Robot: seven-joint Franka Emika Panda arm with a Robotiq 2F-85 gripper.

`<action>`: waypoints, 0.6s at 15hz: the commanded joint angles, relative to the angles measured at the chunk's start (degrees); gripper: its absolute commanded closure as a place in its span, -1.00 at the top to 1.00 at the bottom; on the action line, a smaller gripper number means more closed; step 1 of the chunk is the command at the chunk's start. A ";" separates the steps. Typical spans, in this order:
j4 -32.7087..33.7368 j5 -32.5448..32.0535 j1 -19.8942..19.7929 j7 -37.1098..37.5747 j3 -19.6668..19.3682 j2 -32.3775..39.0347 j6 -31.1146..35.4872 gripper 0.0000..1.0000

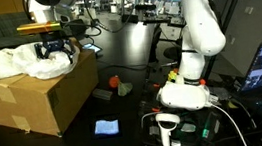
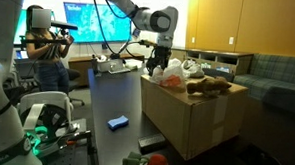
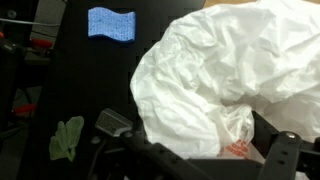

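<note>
A crumpled white plastic bag lies on top of a closed cardboard box, and shows in both exterior views. My gripper hangs just above it at the box's edge. Its jaws stand open and wide apart. A fold of the bag with red print sits between the fingers; no grip on it shows. A brown object lies on the box beside the bag.
A blue sponge lies on the dark table beside the box. A small red and green item is near the box's corner. A pale green thing lies on the dark surface. The arm's white base stands close by. A person stands in the background.
</note>
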 commanded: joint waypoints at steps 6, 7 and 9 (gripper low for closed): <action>1.23 -0.14 -3.43 -3.99 -1.22 2.76 0.70 0.48; 0.98 -0.05 -3.80 -5.47 -1.17 2.77 1.01 0.35; 0.52 -0.11 -4.85 -11.87 -0.81 1.95 0.56 0.02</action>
